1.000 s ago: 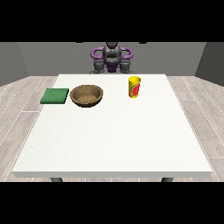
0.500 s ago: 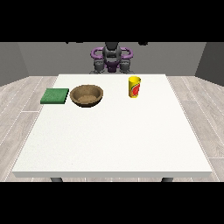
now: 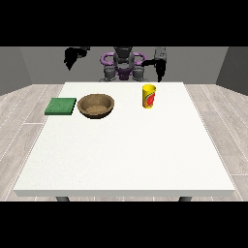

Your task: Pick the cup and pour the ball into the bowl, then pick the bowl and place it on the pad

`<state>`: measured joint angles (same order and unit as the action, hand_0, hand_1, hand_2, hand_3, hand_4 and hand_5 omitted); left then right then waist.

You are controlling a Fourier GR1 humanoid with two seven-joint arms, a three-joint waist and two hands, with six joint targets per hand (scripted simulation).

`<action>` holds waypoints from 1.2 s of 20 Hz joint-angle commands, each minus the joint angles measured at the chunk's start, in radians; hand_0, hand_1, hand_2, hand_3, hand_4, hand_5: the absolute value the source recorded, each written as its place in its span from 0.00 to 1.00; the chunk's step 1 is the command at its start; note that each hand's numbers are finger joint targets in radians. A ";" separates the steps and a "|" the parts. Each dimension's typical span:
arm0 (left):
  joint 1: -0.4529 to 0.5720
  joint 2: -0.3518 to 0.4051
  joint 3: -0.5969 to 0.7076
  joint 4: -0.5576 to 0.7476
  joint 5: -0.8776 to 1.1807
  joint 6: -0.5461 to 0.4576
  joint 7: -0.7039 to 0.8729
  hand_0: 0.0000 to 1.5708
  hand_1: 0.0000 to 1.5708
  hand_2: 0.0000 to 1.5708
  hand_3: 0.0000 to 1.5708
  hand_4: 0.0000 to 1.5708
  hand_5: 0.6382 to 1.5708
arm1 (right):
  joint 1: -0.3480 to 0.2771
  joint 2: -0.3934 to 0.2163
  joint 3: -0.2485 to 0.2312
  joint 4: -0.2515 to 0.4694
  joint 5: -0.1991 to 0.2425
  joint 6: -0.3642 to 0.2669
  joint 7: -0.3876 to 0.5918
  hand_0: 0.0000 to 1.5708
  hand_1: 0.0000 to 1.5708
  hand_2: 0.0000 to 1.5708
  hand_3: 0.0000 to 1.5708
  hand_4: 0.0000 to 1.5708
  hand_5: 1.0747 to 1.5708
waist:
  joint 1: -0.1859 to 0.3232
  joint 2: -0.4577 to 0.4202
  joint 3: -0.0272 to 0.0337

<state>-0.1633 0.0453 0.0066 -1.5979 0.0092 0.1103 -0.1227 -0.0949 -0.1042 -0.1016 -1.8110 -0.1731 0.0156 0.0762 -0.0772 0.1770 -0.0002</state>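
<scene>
White worktop [image 3: 121,160]: yellow cup [image 3: 148,96] with red marking stood upright toward the far edge; brown bowl [image 3: 96,105] well to its left in the view; green pad [image 3: 61,106] just beside the bowl, further left. Hand at the view's right [image 3: 160,70] hung above the far edge behind the cup, holding nothing; finger state could not be told. Hand at the view's left [image 3: 71,57] was raised off the worktop, likewise unclear.

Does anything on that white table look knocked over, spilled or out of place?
Nothing stands out. The yellow cup stands upright, the brown wooden bowl sits level, and the flat green pad lies beside it on the white table. No spill shows. Both black hands hang above the far edge, touching nothing.
</scene>
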 commanded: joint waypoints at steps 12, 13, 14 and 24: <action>-0.154 0.006 0.097 0.590 -0.013 -0.046 -0.379 0.00 0.00 0.00 0.00 0.10 0.85 | -0.039 -0.076 -0.105 0.154 -0.074 0.114 -0.092 0.00 0.00 0.00 0.00 0.43 0.98 | -0.036 0.012 -0.0002; -0.200 0.041 0.118 0.562 0.016 -0.069 -0.289 0.00 0.00 0.00 0.00 0.11 0.84 | -0.020 -0.099 -0.146 0.256 -0.098 0.174 -0.166 0.00 0.00 0.00 0.00 0.42 0.98 | -0.029 0.006 0.0002; -0.190 -0.015 0.078 0.617 -0.016 -0.038 -0.338 0.00 0.00 0.00 0.00 0.13 0.85 | -0.058 -0.086 -0.117 0.232 -0.059 0.107 -0.092 0.00 0.00 0.00 0.00 0.43 0.98 | -0.009 -0.028 0.0000; -0.264 0.021 0.163 0.883 -0.053 0.067 -0.573 0.59 0.59 0.84 0.88 0.79 0.97 | -0.100 -0.154 -0.173 0.183 -0.161 0.194 -0.078 0.00 0.00 0.00 0.00 0.42 1.00 | -0.107 0.075 -0.0007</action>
<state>-0.4024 0.0745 0.1687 -0.7973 0.0071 0.0910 -0.6143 -0.1556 -0.2427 -0.2682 -1.5919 -0.3043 0.2032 -0.0322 -0.1448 0.2104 -0.0002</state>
